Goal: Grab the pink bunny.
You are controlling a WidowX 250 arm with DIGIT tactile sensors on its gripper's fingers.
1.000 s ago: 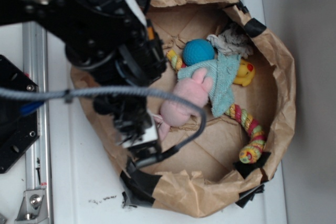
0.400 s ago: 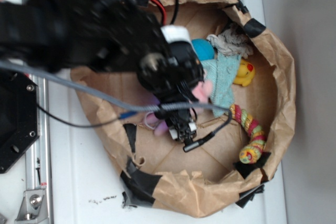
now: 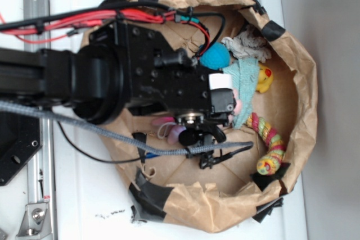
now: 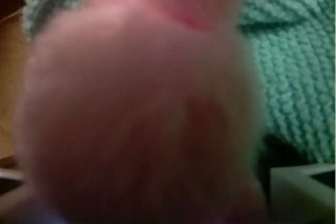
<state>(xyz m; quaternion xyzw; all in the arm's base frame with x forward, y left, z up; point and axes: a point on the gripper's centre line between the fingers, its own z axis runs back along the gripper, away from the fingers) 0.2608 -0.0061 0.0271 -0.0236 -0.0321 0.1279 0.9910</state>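
Here the gripper point(image 3: 194, 133) sat low inside the paper bag point(image 3: 301, 82), over the pink bunny point(image 4: 142, 114). The bunny filled the wrist view between the jaws. Whether they clamped it, I cannot tell.

Pink bunny point(image 3: 175, 134): mostly hidden under the black arm; blurred, cut off in wrist view point(image 4: 142, 119).
Gripper: fingertips hidden, state unclear.
Teal ball point(image 3: 215, 56): partly covered.

No readable text, labels, brand marks or nos. anywhere in either view, not on the arm point(image 3: 112, 77), the paper bag point(image 3: 298, 82) or the toys, and the wrist view is too blurred.
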